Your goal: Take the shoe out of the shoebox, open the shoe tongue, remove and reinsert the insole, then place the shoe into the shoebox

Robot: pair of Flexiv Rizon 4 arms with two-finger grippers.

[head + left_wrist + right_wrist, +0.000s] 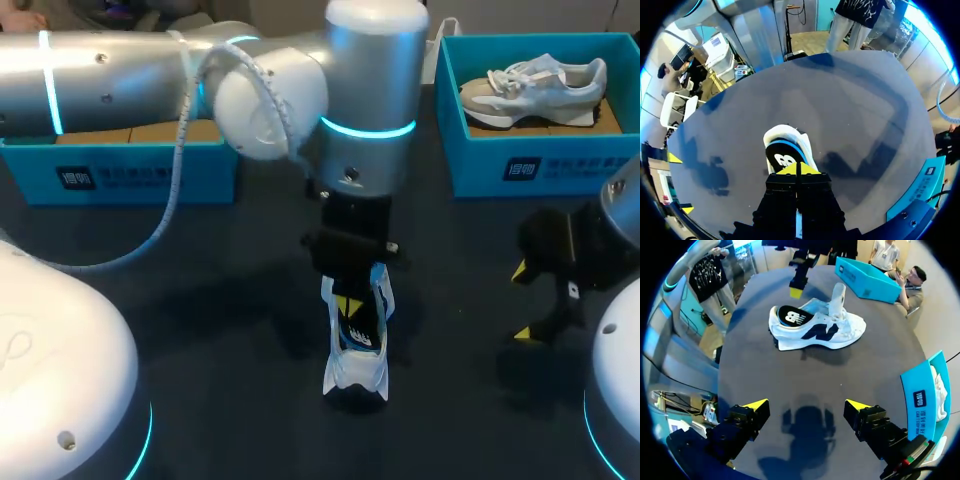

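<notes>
A white shoe (355,372) (840,335) with a dark side logo lies on the dark table's middle, its tongue (838,296) standing upright. A black insole (358,335) (785,155) (791,316) with a blue edge rests over the heel opening. My left gripper (348,303) (796,169) (796,291) points down just above the insole's heel end, shut; the right wrist view shows a small gap between it and the insole. My right gripper (522,302) (806,405) stands open and empty to the right of the shoe, well clear of it.
A teal shoebox (540,165) (922,395) at the back right holds a second white shoe (535,90). Another teal box (130,170) (865,277) stands at the back left, under my left arm. The two arm bases fill the near corners.
</notes>
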